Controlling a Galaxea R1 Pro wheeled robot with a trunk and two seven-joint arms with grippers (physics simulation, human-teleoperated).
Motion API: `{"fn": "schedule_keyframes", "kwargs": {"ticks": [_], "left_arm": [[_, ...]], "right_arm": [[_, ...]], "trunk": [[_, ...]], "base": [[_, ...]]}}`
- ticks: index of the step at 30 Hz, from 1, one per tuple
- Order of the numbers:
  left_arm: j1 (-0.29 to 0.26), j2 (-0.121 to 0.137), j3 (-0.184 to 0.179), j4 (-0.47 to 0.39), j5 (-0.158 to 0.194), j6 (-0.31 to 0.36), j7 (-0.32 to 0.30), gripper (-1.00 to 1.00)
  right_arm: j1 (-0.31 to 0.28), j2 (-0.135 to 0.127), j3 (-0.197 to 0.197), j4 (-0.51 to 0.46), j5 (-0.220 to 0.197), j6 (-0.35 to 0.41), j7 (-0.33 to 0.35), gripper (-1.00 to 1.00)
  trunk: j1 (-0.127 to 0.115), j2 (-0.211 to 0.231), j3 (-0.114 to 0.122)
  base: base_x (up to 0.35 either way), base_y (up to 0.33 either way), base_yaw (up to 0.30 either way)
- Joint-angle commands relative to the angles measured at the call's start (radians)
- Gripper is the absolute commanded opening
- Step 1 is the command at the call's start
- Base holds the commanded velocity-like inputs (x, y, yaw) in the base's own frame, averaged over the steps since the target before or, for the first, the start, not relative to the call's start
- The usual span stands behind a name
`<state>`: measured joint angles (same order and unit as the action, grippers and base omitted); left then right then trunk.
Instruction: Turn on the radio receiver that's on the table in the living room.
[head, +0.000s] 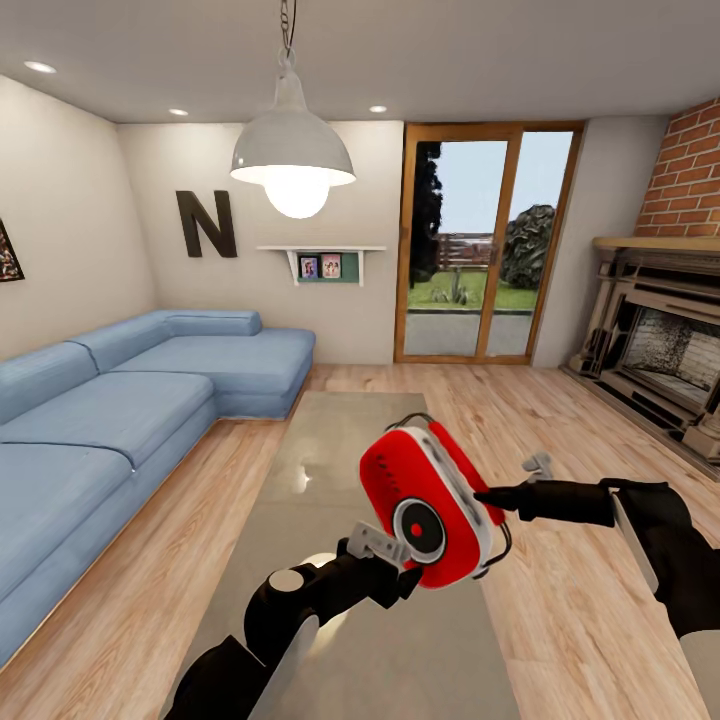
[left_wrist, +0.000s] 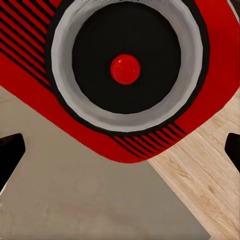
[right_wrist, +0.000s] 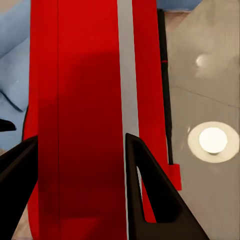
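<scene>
Above the long glossy grey table (head: 300, 500), your right gripper (head: 487, 497) is clamped on the small red radio receiver (head: 425, 500), lifted at 6 o'clock. Left gripper (head: 385, 548) spread apart, facing the round dial (left_wrist: 125, 69). Pickup done; switching on remains.

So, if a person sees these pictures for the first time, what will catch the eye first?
Most likely the bright red radio receiver, held up above the glossy grey table, with the right gripper closed on its side. The left gripper is open just in front of its round dial. Behind, a blue sofa runs along the left wall under a white pendant lamp.
</scene>
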<state>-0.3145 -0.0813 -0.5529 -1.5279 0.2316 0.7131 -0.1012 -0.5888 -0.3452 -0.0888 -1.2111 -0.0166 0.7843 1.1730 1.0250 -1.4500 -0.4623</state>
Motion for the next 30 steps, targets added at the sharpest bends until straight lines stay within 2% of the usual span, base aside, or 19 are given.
{"fn": "schedule_keyframes", "kwargs": {"ticks": [1,18,19,30], "left_arm": [[0.0,0.0,0.0,0.0,0.0,0.0,0.0,1.0],[0.0,0.0,-0.001,0.0,0.0,0.0,0.0,1.0],[0.0,0.0,-0.001,0.0,0.0,0.0,0.0,-1.0],[0.0,0.0,-0.001,0.0,0.0,0.0,0.0,-1.0]], "right_arm": [[0.0,0.0,0.0,0.0,-0.002,0.0,0.004,-1.0],[0.0,0.0,0.0,0.0,-0.002,-0.002,0.023,-1.0],[0.0,0.0,0.0,0.0,-0.002,-0.001,0.024,-1.0],[0.0,0.001,0.002,-0.001,-0.003,-0.001,0.025,-1.0]], "trunk": [[0.0,0.0,0.0],[0.0,0.0,0.0],[0.0,0.0,0.0],[0.0,0.0,0.0]], "base": [[0.0,0.0,0.0],[0.0,0.0,0.0],[0.0,0.0,0.0],[0.0,0.0,0.0]]}}
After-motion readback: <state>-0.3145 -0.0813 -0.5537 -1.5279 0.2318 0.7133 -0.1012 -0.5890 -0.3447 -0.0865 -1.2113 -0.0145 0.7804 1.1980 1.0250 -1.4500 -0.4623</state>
